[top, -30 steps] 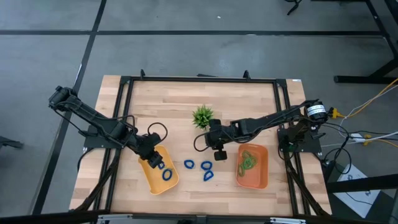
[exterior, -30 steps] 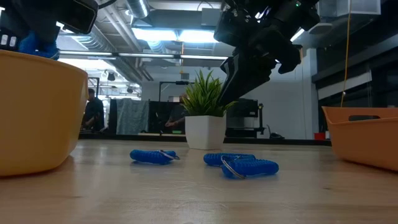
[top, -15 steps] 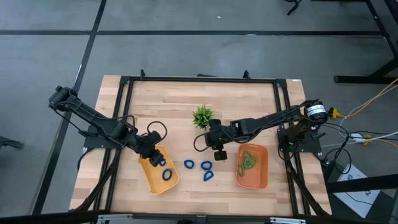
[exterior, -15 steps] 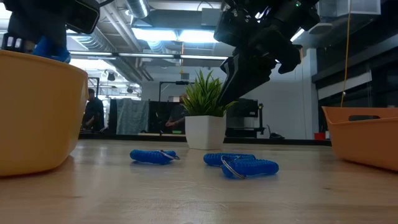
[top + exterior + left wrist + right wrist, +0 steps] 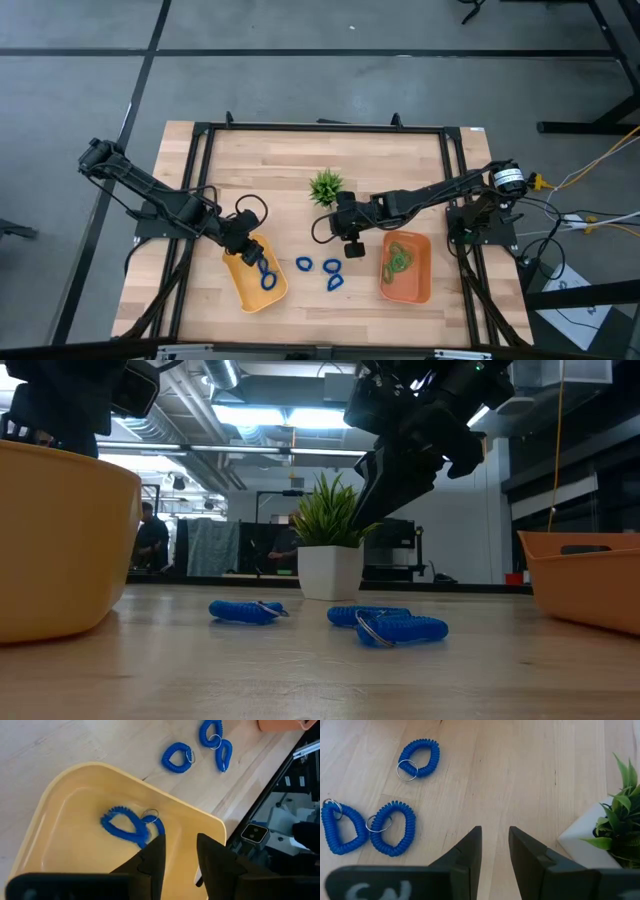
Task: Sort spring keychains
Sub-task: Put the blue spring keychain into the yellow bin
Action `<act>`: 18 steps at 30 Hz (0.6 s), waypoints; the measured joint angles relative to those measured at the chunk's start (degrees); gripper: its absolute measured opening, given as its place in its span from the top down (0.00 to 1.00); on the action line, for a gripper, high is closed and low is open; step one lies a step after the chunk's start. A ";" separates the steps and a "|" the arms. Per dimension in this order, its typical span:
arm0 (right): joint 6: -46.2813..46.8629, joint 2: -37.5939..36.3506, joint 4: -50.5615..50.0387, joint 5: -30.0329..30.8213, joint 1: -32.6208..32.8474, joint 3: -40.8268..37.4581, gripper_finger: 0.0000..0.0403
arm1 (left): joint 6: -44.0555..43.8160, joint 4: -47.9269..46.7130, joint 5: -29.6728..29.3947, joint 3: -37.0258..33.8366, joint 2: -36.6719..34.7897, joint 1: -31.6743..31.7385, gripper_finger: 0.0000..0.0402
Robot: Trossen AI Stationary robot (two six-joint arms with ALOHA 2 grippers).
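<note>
Hovering over the yellow tray [image 5: 245, 288], the left pincer [image 5: 179, 854] is parted and empty; the right pincer [image 5: 495, 851], parted and empty, is nearer three blue keychains [image 5: 331, 267] on the desk [image 5: 400, 170].

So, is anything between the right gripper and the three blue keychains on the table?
Nothing visible: the right gripper hangs open over bare wood beside the blue keychains; the plant stands behind it.

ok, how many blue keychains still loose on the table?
3. One blue keychain lies nearest the yellow tray; two more lie close together nearer the orange tray. Others already in the yellow tray aren't counted.
</note>
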 joint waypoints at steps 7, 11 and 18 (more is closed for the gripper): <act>0.00 0.00 0.00 0.00 0.01 0.00 0.76 | 0.00 -0.11 -0.01 0.00 0.00 0.00 0.67; 0.01 0.00 0.00 -0.01 0.01 0.00 0.76 | 0.02 -0.11 0.00 0.00 0.00 0.00 0.67; 1.48 0.02 -0.72 -0.07 -0.01 0.00 0.76 | 0.04 -0.11 -1.17 0.00 0.00 0.00 0.68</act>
